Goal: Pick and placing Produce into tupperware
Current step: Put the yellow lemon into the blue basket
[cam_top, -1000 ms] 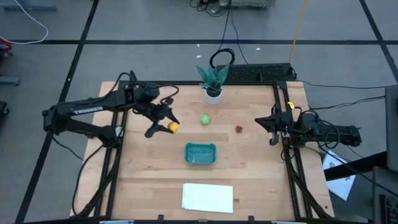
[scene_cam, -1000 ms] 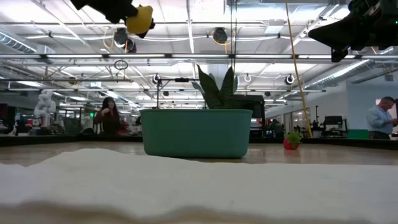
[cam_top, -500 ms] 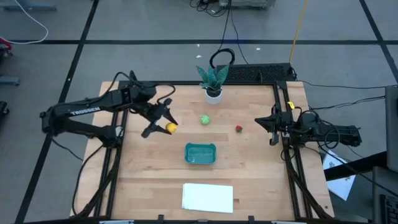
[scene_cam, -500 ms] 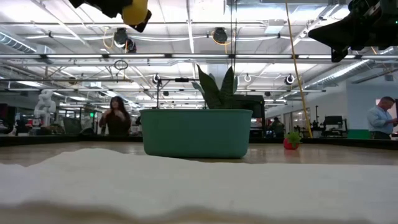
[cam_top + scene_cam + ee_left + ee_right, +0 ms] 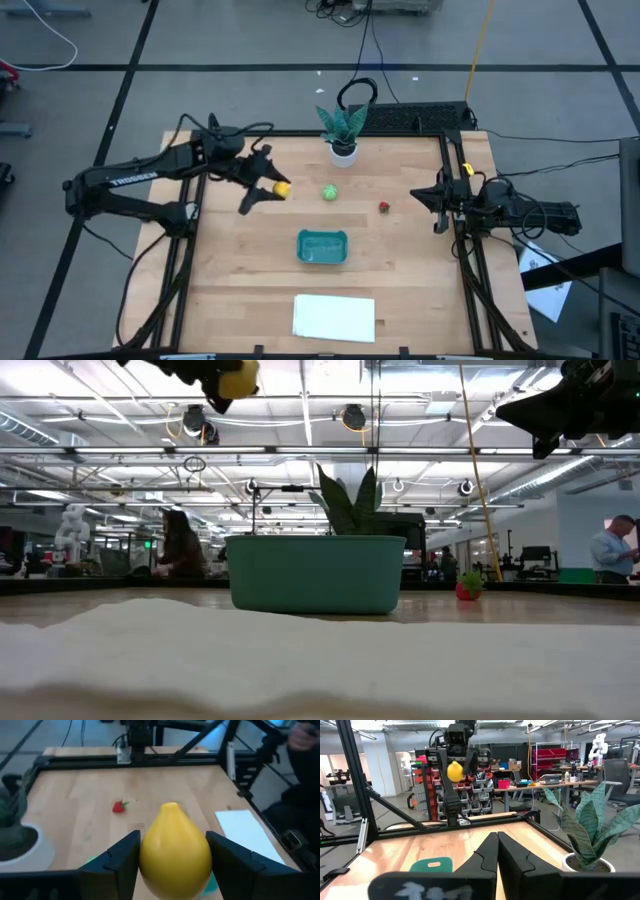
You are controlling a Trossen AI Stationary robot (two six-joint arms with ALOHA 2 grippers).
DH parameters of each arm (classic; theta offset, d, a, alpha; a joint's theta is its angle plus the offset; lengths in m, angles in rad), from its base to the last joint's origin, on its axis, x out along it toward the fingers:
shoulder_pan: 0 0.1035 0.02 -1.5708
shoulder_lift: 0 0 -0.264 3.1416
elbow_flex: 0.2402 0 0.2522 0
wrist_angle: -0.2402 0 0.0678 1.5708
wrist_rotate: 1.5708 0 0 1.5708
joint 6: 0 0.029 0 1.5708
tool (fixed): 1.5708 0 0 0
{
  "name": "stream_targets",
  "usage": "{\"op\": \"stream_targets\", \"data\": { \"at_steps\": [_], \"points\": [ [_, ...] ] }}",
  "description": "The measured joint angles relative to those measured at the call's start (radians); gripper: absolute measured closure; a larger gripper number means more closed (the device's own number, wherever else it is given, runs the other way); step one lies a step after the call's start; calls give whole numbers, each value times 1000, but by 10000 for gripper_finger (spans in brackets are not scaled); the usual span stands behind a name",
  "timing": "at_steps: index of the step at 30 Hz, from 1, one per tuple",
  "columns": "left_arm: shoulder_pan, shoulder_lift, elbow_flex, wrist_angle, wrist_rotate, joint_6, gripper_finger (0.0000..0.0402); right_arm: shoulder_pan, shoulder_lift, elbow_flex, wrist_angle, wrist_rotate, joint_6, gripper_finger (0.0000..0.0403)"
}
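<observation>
One lemon [image 5: 175,851] sits high over the bench [image 5: 240,290], squeezed at its fat middle by the left claw [image 5: 268,190], and it looks light, hard and slippery, while the right claw [image 5: 436,205] waits clenched at the bench's right edge.

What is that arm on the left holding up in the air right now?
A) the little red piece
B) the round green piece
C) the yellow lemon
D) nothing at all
C: the left gripper is shut on the yellow lemon, lifted above the table, while the round green piece and the red piece lie on the wood.
</observation>
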Motion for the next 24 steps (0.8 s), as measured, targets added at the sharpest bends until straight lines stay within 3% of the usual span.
{"op": "stream_targets", "data": {
  "at_steps": [9,16,24],
  "points": [
    [-81,148,0,178,-4,-89,203,0,0,0,1,0,1,403],
    [-134,255,0,289,-6,-147,193,0,0,0,0,0,0,403],
    [-165,353,0,297,-10,-158,205,0,0,0,0,0,-1,403]
  ]
}}
